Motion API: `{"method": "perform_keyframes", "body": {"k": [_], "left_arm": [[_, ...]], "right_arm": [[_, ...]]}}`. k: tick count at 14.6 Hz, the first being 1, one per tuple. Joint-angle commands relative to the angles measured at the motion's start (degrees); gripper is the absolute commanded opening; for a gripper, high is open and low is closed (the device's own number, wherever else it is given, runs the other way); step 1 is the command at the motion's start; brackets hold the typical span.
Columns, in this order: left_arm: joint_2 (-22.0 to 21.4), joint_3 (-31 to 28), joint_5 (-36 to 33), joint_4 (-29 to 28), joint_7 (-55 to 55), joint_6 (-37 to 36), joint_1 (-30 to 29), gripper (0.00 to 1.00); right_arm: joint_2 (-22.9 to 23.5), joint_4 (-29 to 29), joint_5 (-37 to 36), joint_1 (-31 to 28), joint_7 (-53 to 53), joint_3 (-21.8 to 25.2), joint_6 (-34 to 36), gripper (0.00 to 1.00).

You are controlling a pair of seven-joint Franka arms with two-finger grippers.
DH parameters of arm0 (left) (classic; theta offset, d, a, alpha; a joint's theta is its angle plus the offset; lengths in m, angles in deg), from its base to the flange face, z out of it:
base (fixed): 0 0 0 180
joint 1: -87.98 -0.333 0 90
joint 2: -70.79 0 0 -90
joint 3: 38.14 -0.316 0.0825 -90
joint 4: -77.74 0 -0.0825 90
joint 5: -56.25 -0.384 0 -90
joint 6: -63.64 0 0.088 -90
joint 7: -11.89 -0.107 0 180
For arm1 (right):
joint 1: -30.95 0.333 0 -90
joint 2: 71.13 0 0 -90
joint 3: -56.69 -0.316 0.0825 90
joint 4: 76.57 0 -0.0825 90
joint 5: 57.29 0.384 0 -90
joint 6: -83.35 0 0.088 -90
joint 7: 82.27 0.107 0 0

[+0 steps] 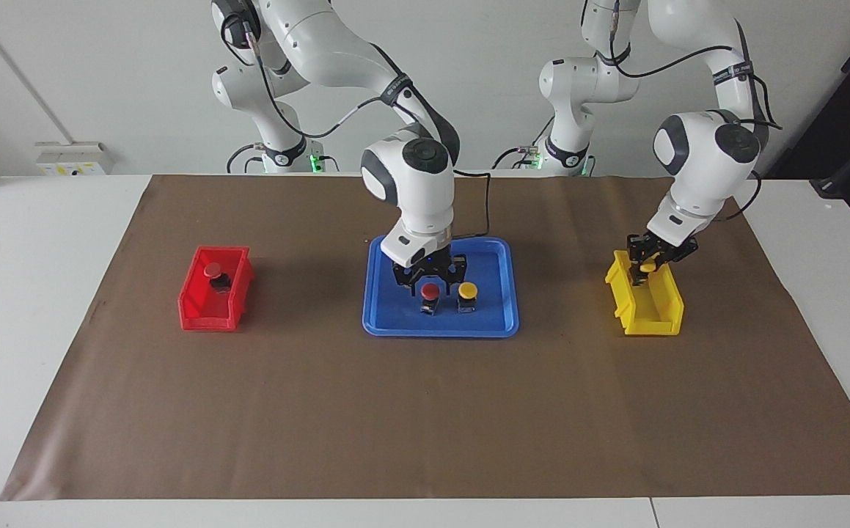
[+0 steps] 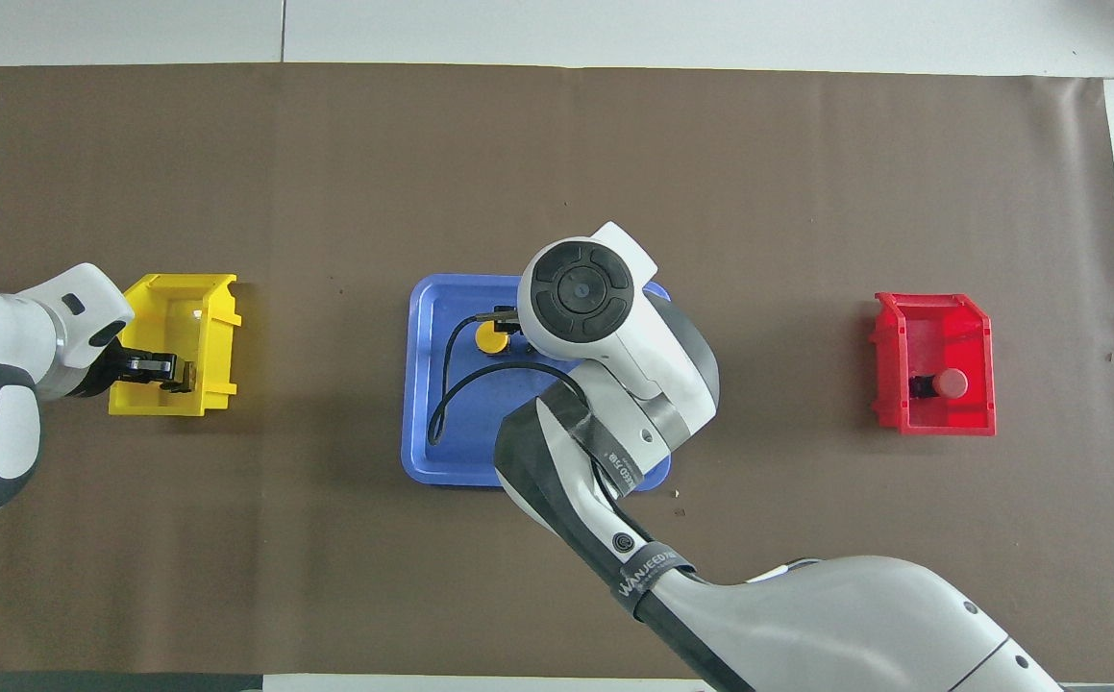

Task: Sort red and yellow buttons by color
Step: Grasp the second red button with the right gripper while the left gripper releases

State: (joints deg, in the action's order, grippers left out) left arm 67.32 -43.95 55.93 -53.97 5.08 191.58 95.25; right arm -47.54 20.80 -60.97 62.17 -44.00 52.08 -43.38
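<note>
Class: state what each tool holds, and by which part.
Left tool: yellow button, by its body, over the yellow bin. Right tool: nothing yet.

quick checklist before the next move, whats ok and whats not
1. Right hand over the red button in the blue tray: ok.
2. Right hand closed on that button: not ok.
3. Yellow button beside it clear of the right hand: ok.
4. Left hand shut on a yellow button above the yellow bin: ok.
5. That button released into the bin: not ok.
6. One red button in the red bin: ok.
</note>
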Motion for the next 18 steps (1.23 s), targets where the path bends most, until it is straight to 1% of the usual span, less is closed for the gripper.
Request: {"method": "perform_keyframes", "body": {"k": [1,3,4,5,6,8,9,11,12,13,14,15,16,17,18], "left_arm": [[1.09,-0.35,-0.82,-1.18,-0.49,3.62,0.55,0.01],[2.15,-0.44,-0.9,-1.18,-0.58,4.16,0.47,0.03],[2.41,-0.44,-0.91,-1.26,-0.66,4.16,0.38,0.1],[2.33,-0.44,-0.91,-1.26,-0.67,4.16,0.2,0.22],[2.33,-0.44,-0.91,-1.26,-0.67,4.07,0.11,0.27],[2.24,-0.44,-0.91,-1.61,-0.67,3.98,0.03,0.28],[2.24,-0.44,-0.91,-1.62,-0.67,3.98,0.02,0.28],[2.24,-0.44,-0.91,-1.62,-0.67,3.72,-0.06,0.29],[2.15,-0.44,-0.91,-1.62,-0.75,3.72,-0.15,0.29],[2.15,-0.44,-0.91,-1.62,-1.62,3.72,-0.24,0.29],[2.15,-0.44,-0.91,-1.62,-1.98,3.63,-0.24,0.29],[2.15,-0.44,-0.91,-1.62,-1.9,3.72,-0.24,0.33],[2.33,-0.35,-0.91,-1.27,-1.98,3.72,-0.24,0.62],[2.5,-0.35,-0.91,-0.22,-1.9,3.63,-0.06,0.82],[2.59,-0.43,-0.91,1.27,-1.81,3.28,0.37,0.91]], "right_arm": [[-0.57,1.86,-1.32,0.25,0.93,0.21,-1.59,0.71],[-0.48,2.21,-2.2,0.42,1.02,0.21,-1.5,0.69],[-0.48,2.47,-2.55,0.34,1.02,0.21,-1.59,0.67],[-0.48,2.65,-2.55,0.34,0.93,0.21,-2.11,0.65],[-0.48,2.74,-2.55,0.34,0.84,0.21,-2.37,0.62],[-0.48,2.91,-2.55,0.25,0.84,0.21,-2.81,0.52],[-0.48,2.91,-2.55,0.25,0.84,0.21,-2.73,0.49],[-0.39,2.83,-2.55,0.25,0.67,0.21,-2.64,0.31],[-0.39,2.3,-2.55,0.07,0.49,0.21,-2.21,0.18],[-0.56,1.08,-2.55,0.16,0.32,0.21,-1.07,0.11],[-0.57,-1.46,-2.9,-0.27,-0.03,0.29,2.6,0.1],[-1.09,-4.09,-4.12,-1.06,-2.47,0.38,6.9,0.1],[-3.09,-4.47,-4.14,-2.9,-5.89,0.73,9.98,0.1],[-6.86,-3.43,-4.05,-5.79,-10.45,0.65,12.45,0.1],[-10.81,-0.54,-3.53,-10.43,-17.02,0.56,14.3,0.1]]}}
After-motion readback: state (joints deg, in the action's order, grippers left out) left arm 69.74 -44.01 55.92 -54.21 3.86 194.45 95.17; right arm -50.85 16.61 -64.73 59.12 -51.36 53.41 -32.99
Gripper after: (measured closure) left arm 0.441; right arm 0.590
